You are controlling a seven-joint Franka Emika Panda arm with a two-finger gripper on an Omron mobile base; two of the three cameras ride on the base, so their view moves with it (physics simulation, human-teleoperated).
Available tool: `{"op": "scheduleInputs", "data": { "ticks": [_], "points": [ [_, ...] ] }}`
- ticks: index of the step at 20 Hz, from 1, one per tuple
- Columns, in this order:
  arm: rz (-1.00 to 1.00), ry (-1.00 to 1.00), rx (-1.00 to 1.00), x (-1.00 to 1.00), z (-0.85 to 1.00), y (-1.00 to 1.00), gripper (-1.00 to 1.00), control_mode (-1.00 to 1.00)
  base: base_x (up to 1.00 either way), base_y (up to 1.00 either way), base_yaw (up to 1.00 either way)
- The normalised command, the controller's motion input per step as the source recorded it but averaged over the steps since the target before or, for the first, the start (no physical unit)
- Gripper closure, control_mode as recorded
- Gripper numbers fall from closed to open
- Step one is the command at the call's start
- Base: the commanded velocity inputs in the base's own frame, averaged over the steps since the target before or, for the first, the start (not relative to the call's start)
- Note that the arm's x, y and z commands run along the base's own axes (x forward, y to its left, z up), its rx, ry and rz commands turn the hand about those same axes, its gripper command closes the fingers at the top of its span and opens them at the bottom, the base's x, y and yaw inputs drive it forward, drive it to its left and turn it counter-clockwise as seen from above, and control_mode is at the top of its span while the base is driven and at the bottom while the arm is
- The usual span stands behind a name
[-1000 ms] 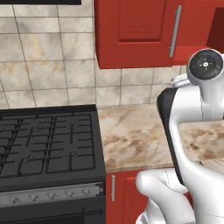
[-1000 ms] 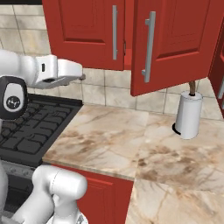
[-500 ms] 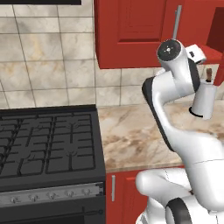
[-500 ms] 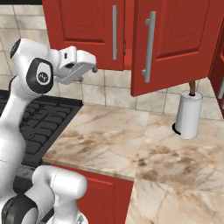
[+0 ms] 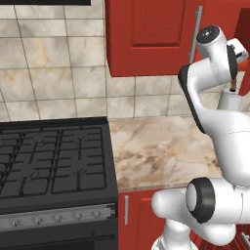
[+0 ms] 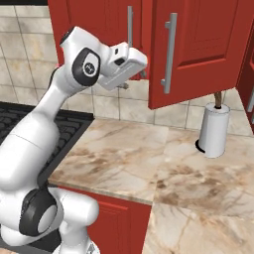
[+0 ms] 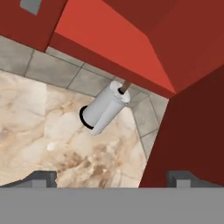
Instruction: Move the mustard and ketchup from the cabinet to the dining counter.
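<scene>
**Hand up by the cabinet, no bottles spotted yet**

My gripper [image 6: 130,83] is spread wide and empty, just in front of the cabinet [image 6: 198,44], whose door hangs ajar. Probably lining up to reach inside. Can't see mustard or ketchup anywhere. A second ago the hand sat lower, over the stove [image 5: 53,161].

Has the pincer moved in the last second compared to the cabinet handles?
Yes. In the right base view the pincer has swung right and up, from over the stove to beside the cabinet door's silver handle.
</scene>
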Motion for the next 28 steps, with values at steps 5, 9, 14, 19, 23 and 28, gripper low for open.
{"op": "scheduleInputs", "data": {
  "ticks": [5, 9, 14, 19, 23, 28],
  "points": [
    [-0.09, 0.00, 0.07, -0.07, 0.00, -1.00, -1.00, -1.00, 0.00, 0.00, 0.00],
    [-0.03, -0.10, 0.11, -0.53, 0.02, -1.00, -1.00, -1.00, 0.00, 0.00, 0.00],
    [-0.09, -0.03, 0.17, -0.16, 0.07, -1.00, -1.00, -1.00, 0.00, 0.00, 0.00],
    [-0.03, -0.08, 0.16, -0.07, -0.03, -0.67, -1.00, -1.00, 0.00, 0.00, 0.00],
    [0.15, -0.21, 0.04, -0.20, -0.07, 0.89, -1.00, -1.00, 0.00, 0.00, 0.00],
    [0.37, -0.03, 0.08, -0.02, 0.00, 1.00, -1.00, -1.00, 0.00, 0.00, 0.00]
  ]
}}
